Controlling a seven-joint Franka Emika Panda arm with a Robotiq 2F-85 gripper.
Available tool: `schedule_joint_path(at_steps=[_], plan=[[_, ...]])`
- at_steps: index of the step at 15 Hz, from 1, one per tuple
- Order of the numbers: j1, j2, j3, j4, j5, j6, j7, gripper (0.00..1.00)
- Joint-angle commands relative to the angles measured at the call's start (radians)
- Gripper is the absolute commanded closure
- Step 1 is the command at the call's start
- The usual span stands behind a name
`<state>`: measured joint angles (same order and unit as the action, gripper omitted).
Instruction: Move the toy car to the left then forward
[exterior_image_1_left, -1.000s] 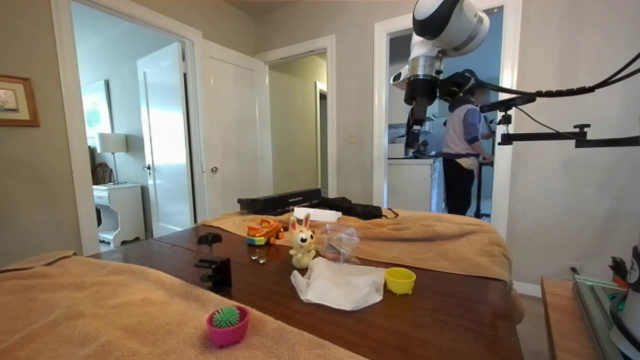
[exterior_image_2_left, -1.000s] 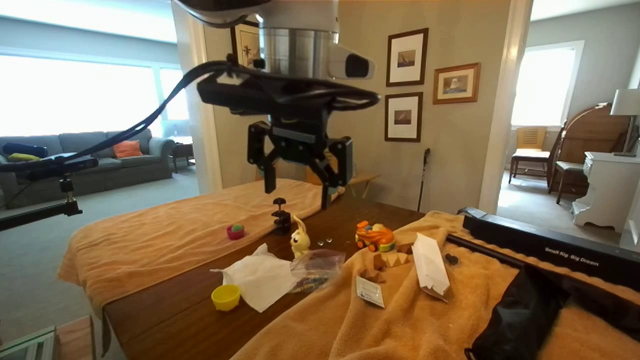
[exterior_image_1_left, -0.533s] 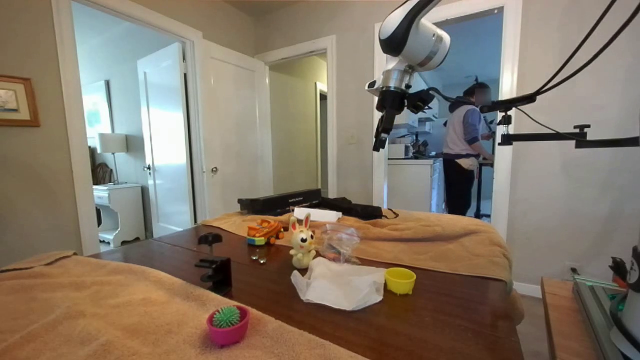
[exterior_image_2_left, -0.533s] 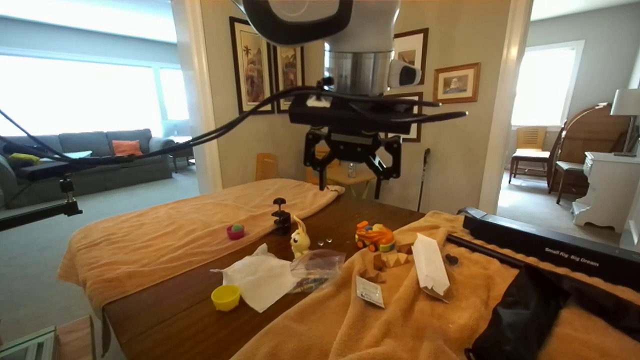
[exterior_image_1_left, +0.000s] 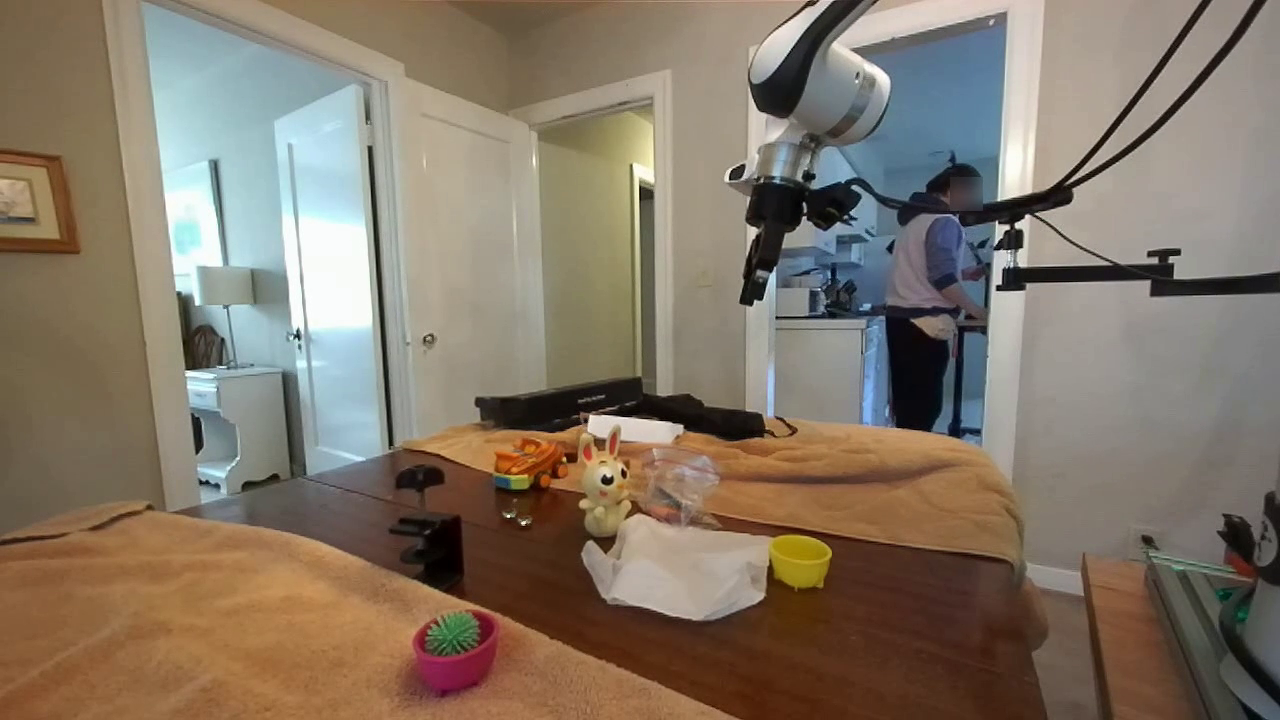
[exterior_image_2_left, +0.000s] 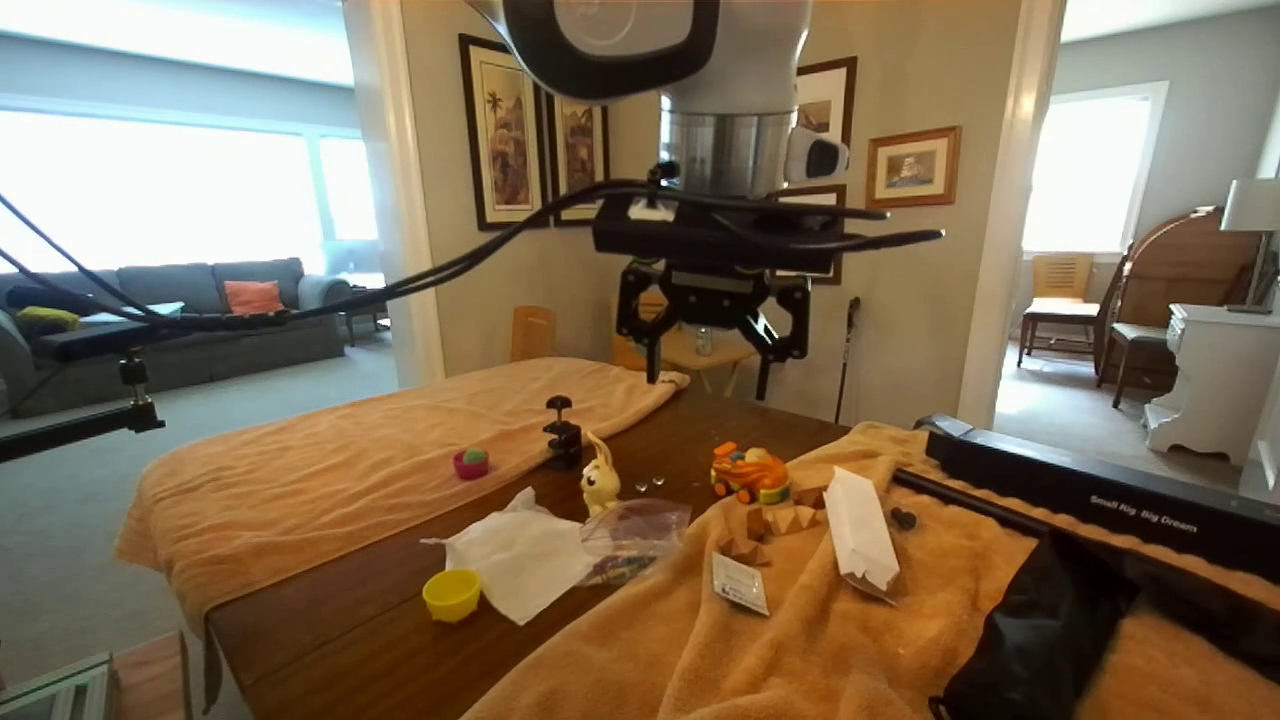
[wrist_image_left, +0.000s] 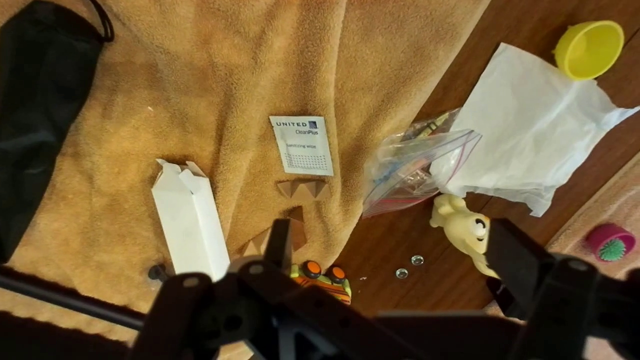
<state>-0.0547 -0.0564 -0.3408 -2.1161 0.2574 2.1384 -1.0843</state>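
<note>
The toy car (exterior_image_1_left: 530, 463) is orange with yellow-green trim and dark wheels. It sits on the dark wooden table at the towel's edge in both exterior views (exterior_image_2_left: 749, 474). My gripper (exterior_image_2_left: 708, 385) is open and empty, well above the table, as an exterior view also shows (exterior_image_1_left: 756, 288). In the wrist view the open fingers (wrist_image_left: 391, 237) are spread wide with nothing between them. There the toy car (wrist_image_left: 327, 285) lies beside the left finger and is partly hidden by it.
A cream rabbit figure (exterior_image_1_left: 605, 490), two glass beads (exterior_image_2_left: 650, 483), a plastic bag (exterior_image_2_left: 635, 540), white paper (exterior_image_1_left: 680, 570) and a yellow bowl (exterior_image_1_left: 800, 562) are near the toy car. A black clamp (exterior_image_2_left: 562, 440) and white box (exterior_image_2_left: 860, 535) flank it. Several brown pieces (exterior_image_2_left: 785, 520) lie on the towel.
The arm has swung left in one exterior view and right in the other, mostly in the earlier half second, and only slightly since. The gripper stays open. The toy car has not moved.
</note>
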Motion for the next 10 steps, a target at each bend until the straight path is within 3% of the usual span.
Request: schedule_joint_path(at_steps=[1,5,10], plan=[[-0.047,0.104,0.047,0.095,0.111,-0.012,-0.137,0.0],[-0.081,0.257,0.119,0.262,0.187,-0.059,-0.344,0.0],[-0.109,0.429,0.236,0.452,0.102,-0.129,-0.458,0.0]])
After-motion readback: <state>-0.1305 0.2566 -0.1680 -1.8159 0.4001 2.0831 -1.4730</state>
